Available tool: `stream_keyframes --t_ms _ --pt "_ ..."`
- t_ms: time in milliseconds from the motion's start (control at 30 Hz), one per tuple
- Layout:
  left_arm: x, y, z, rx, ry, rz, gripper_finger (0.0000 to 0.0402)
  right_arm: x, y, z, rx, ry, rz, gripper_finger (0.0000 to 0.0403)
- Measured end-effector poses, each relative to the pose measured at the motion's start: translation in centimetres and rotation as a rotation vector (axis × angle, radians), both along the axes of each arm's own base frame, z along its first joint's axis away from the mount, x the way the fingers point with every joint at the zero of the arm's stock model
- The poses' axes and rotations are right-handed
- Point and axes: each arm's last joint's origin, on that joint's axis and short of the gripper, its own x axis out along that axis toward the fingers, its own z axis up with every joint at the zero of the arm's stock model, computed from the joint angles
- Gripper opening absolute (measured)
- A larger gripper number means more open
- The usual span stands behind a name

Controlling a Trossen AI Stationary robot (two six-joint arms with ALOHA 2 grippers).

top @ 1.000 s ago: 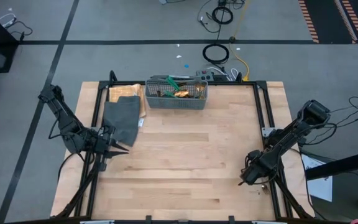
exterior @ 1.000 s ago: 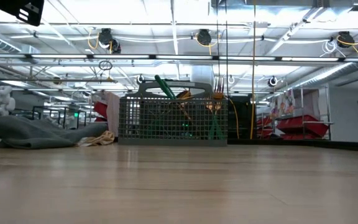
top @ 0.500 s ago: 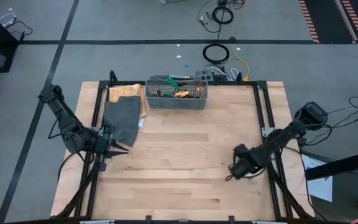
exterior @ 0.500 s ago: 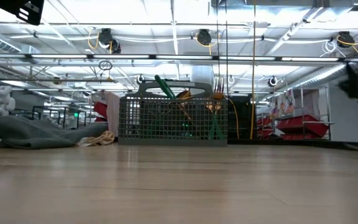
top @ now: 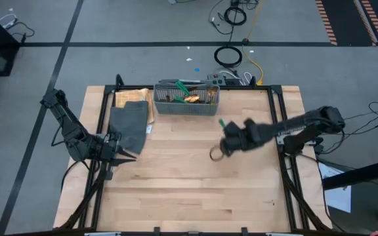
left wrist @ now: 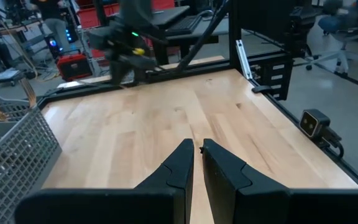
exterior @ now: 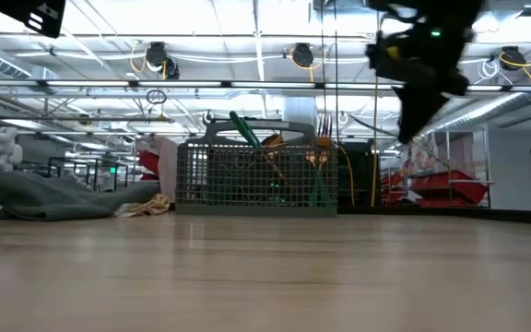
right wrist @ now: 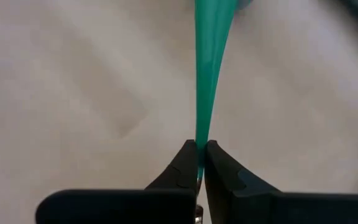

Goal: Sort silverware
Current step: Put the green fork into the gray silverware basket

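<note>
You've got the right end effector [right wrist: 199,149] pinching a slim green-handled utensil [right wrist: 207,68]; its head is hidden behind the fingers there, so you can't tell spoon, fork or knife. From above it's blurred, out over the middle of the pale wooden worktop [top: 176,190]. Your left end effector [left wrist: 197,149] sits near the worktop's left edge, fingers nearly pressed together, holding nothing. Farther back, the grey mesh basket [top: 186,105] holds the remaining gold-and-green silverware [top: 190,96], jumbled together, beside a grey folded cloth [top: 128,124].
</note>
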Motion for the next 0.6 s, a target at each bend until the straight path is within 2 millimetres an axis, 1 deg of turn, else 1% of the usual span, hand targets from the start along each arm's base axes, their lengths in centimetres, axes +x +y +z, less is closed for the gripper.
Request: stream_keyframes --t_ms 100,200,267,333,400,467,600 --pt "0.0 0.0 0.0 0.001 -0.001 0.004 0.0042 0.4 -3.0 2.5 -0.126 0.097 0.014 0.0" --pt "0.0 0.0 0.0 -0.014 0.001 0.008 0.0042 0.3 -5.6 4.8 -0.223 0.262 -0.001 0.0" --pt "0.0 0.0 0.0 -0.021 0.003 0.01 0.0042 0.7 -7.1 5.8 -0.258 0.361 0.02 0.0" --pt "0.0 0.0 0.0 -0.021 0.004 0.01 0.0042 1.4 -8.3 6.3 -0.278 0.478 0.083 0.0" --pt "0.0 0.0 0.0 -0.021 0.004 0.01 0.0042 2.5 -9.1 6.2 -0.312 0.599 0.152 0.0" --pt "0.0 0.0 0.0 -0.021 0.004 0.01 0.0042 3.9 -9.6 5.5 -0.359 0.728 0.23 0.0" --pt "0.0 0.0 0.0 -0.023 0.004 0.01 0.0042 7.0 -9.7 2.9 -0.466 0.965 0.402 0.0"
